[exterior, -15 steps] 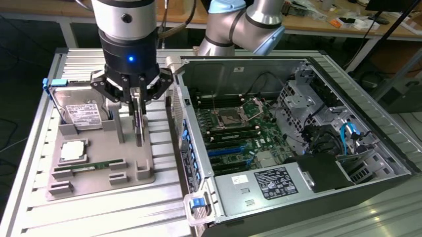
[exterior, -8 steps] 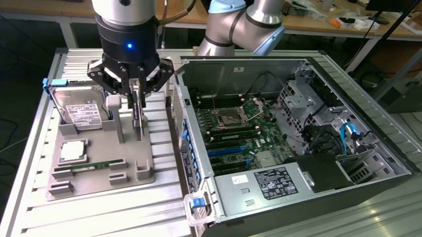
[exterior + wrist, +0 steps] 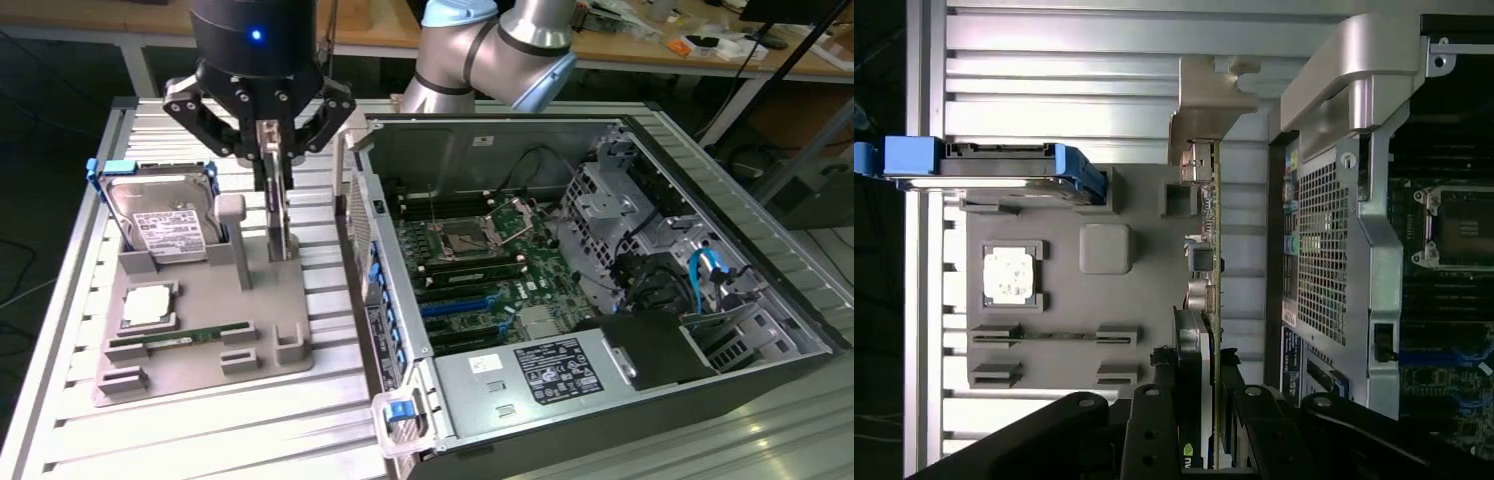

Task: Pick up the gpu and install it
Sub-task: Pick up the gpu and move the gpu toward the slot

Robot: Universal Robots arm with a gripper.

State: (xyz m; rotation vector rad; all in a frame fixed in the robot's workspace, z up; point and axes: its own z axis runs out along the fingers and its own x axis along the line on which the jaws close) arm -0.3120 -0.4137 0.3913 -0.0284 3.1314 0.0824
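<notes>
The gpu (image 3: 278, 215) is a thin dark card held on edge above the grey fixture (image 3: 200, 375) on the table, at the exterior view's left of the open computer case (image 3: 747, 380). My gripper (image 3: 274, 170) hangs straight over it, its two fingers pressed against the card's faces at its upper part. In the wrist view the gpu (image 3: 1206, 250) runs away from the gripper (image 3: 1199, 410), with its silver bracket (image 3: 1204, 100) at the far end. The card's lower edge is clear of the fixture's slot.
A silver hard drive (image 3: 163, 225) with blue rails leans in the fixture, with a processor chip (image 3: 147, 305) and a green memory stick (image 3: 180, 342) in front of it. The case's motherboard (image 3: 494, 250) lies exposed with blue slots (image 3: 467, 305); the case wall (image 3: 354, 200) stands close beside the card.
</notes>
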